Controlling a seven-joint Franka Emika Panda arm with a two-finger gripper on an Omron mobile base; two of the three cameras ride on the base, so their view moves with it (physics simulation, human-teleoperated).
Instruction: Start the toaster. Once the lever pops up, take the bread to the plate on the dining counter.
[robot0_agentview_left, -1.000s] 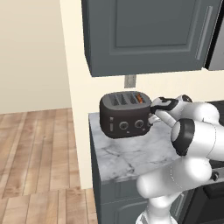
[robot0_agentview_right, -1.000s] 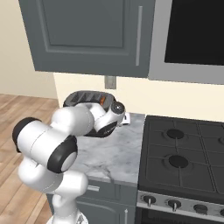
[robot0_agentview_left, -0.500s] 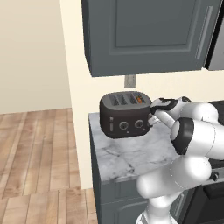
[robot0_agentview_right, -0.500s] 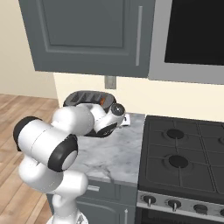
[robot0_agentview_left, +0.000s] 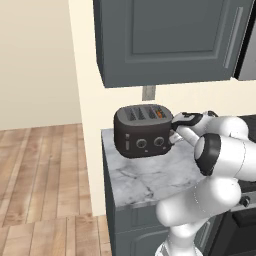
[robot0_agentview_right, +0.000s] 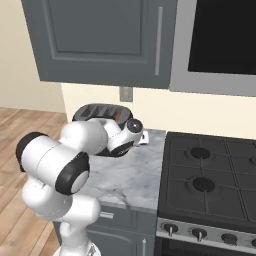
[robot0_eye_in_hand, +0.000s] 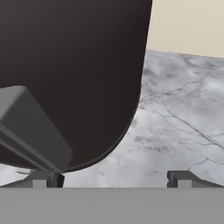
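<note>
Grey wall cabinets (robot0_agentview_left: 170, 40), cream wall (robot0_agentview_left: 35, 60), seemingly wooden floor (robot0_agentview_left: 45, 170)

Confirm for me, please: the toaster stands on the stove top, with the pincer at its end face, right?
Not quite: the toaster stands on the marble counter left of the stove, as the left base view shows. The pincer is indeed at its end face.

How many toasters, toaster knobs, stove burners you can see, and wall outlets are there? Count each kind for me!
Toaster: 1
Round knobs on the toaster's long face: 2
Stove burners in sight: 2
Wall outlet: 1
Total: 6
</note>
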